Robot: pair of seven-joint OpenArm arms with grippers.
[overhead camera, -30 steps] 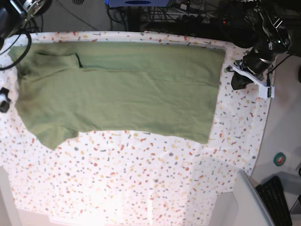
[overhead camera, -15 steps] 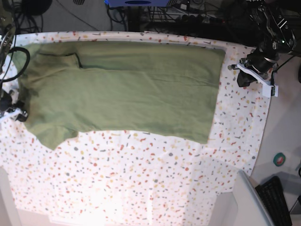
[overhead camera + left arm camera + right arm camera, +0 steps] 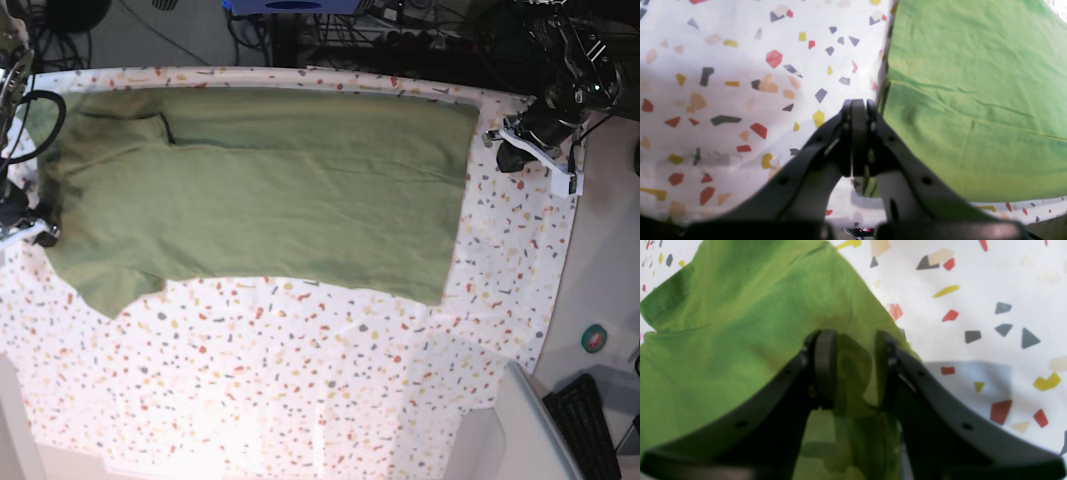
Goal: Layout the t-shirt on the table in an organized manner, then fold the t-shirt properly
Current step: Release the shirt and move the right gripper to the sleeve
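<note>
So over on the left of the base view, the right tool (image 3: 40, 232) sits right at the collar-and-sleeve end of the t-shirt (image 3: 270, 190); from its wrist camera the right tool (image 3: 850, 370) has a fold of green cloth standing up between its two pads, with gaps on both sides — so it's straddling the edge, not clamped on it yet as far as I can see; whether it's actually pinching anything I can't tell.

The shirt itself is spread flat on the speckled bench (image 3: 300, 380), already folded once lengthwise into a wide band; its long axis runs straight across from one tool to the other, neck end by the right tool, hem end pointing toward the left one; a folded-in sleeve shows near the top corner on the right tool's side.

Over on the far right, the left tool (image 3: 520, 150) is clenched tight on nothing; in its own camera the left tool (image 3: 855, 106) has the pads pressed together over bare bench, with the hem edge just beside it — close, but apart.

My guess: the right arm is the nearer one for the next fold, which would carry its end along that long axis toward the hem.
</note>
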